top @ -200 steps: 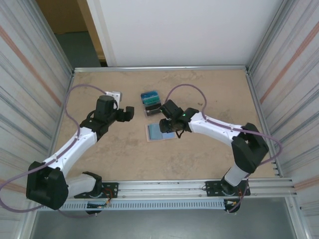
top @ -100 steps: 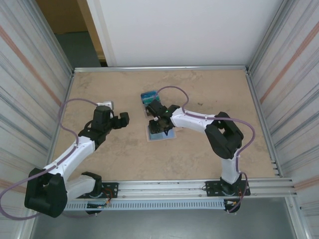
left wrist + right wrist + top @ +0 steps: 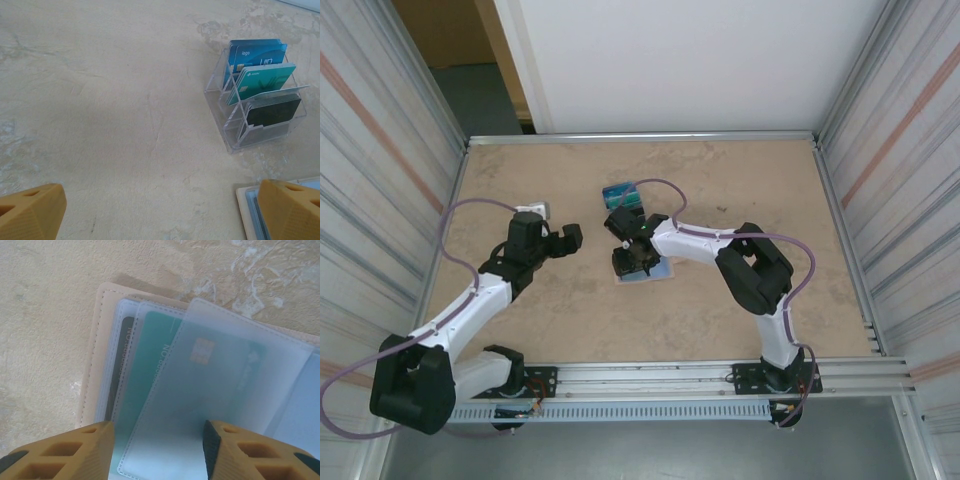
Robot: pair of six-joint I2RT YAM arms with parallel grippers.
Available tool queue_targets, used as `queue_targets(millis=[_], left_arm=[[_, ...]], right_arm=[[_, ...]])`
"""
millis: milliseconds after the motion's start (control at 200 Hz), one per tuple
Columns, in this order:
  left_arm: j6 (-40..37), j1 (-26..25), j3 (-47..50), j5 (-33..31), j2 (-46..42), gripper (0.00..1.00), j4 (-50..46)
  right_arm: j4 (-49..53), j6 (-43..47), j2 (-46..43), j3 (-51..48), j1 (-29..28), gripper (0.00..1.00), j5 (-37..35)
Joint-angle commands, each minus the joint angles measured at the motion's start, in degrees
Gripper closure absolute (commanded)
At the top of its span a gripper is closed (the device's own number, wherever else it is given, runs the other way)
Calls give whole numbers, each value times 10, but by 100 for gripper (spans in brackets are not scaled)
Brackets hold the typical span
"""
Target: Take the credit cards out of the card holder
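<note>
My right tool (image 3: 157,450) hangs low over the flat tan stitched card holder (image 3: 92,355). The holder lies opened near the middle of the mottled beige tabletop (image 3: 45,300), just on my side of a clear acrylic rack (image 3: 240,140). The tool's yellow fingers stand apart, released, with nothing pinched between them. A frosted plastic sleeve (image 3: 220,405), fanned out from the holder, shows in the gap. Inside the sleeves I can make out a teal credit card (image 3: 150,350) and, nearer the stitched edge, a dark card (image 3: 124,370). My left tool (image 3: 570,238) sits wide open off to the left, apart from the holder and grasping nothing.

I judge the step in hand to be drawing the teal card from its sleeve. I cannot tell which end the sleeve opens at, so I would find that first. Then I would catch the card itself rather than the slippery plastic, close gently, and pull along the sleeve's length. If the holder drags or lifts, the left tool could press on its tan border. The rack carries blue, teal and dark cards upright in slots, so the freed card likely belongs there.
</note>
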State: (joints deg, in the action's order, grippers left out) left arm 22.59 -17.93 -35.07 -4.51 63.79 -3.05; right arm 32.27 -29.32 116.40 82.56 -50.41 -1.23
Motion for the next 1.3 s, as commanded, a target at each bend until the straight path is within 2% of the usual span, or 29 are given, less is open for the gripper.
queue_targets(millis=[0, 481, 697, 1012, 1293], left_arm=[[8, 4, 1, 5, 3, 1, 10], [4, 4, -4, 35, -11, 1, 10], [-11, -22, -13, 2, -27, 2, -3], [-15, -48, -17, -23, -52, 1, -14], [-18, -49, -21, -15, -46, 1, -11]], right_arm=[[25, 8, 23, 6, -3, 49, 1], [46, -7, 17, -38, -5, 68, -29], [38, -7, -9, -59, -16, 78, -3], [24, -22, -90, -116, -23, 80, 46], [33, -29, -100, -99, -21, 77, -18]])
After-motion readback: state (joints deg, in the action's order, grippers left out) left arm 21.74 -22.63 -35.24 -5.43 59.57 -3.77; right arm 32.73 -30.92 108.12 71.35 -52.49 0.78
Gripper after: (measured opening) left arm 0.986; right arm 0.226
